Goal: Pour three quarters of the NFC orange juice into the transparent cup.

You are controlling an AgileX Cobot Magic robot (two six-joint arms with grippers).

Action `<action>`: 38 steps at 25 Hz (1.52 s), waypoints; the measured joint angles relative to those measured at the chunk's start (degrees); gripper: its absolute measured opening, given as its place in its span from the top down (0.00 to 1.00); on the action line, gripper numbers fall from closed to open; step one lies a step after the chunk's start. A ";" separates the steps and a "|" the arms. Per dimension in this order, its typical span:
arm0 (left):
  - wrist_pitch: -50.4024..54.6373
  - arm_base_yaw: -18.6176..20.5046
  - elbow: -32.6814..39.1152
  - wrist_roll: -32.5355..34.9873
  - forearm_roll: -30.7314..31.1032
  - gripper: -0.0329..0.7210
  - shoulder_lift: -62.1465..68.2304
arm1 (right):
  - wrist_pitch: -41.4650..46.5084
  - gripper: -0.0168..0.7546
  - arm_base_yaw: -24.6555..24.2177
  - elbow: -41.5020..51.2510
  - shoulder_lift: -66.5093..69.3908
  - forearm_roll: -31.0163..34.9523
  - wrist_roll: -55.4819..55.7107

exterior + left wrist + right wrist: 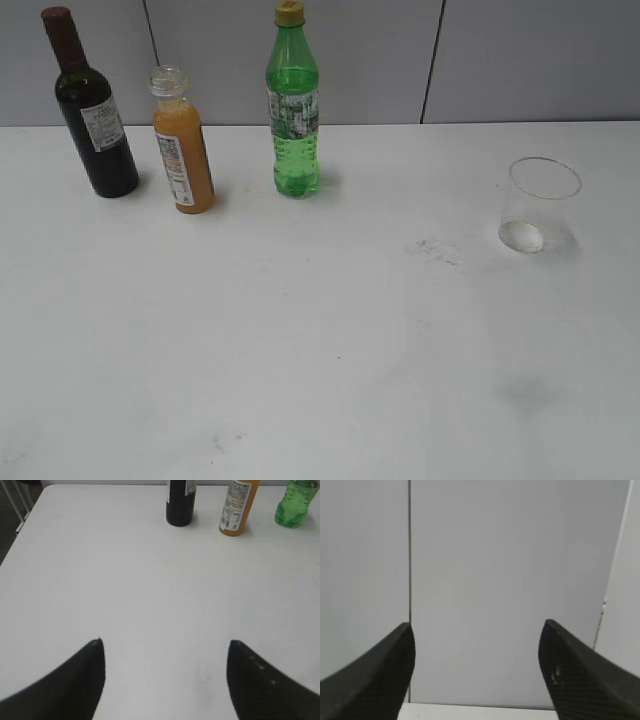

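The NFC orange juice [183, 145] stands upright and capless at the back left of the white table, nearly full; its lower part also shows in the left wrist view [239, 506]. The transparent cup [538, 204] stands empty at the right. Neither gripper shows in the exterior view. My left gripper [166, 642] is open and empty, over the bare table well in front of the bottles. My right gripper [477, 625] is open and empty, facing the grey wall with only a strip of table edge below; the cup is out of its view.
A dark wine bottle [92, 108] stands left of the juice, and a taller green bottle [293, 105] with a yellow cap stands right of it. Both also show in the left wrist view, dark bottle [180, 502] and green bottle [297, 505]. A grey panelled wall [500, 60] backs the table.
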 joint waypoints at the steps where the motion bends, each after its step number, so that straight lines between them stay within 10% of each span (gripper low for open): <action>1: 0.00 0.00 0.00 0.00 0.00 0.18 0.00 | -0.43 0.21 0.00 0.00 1.19 -2.87 2.43; 25: 0.00 0.00 0.00 0.00 0.00 0.18 0.00 | -14.54 0.21 0.00 22.30 7.99 -17.81 14.91; 38: 0.00 0.00 0.00 0.00 0.00 0.18 0.00 | -28.04 0.19 0.00 22.90 26.45 -12.21 12.42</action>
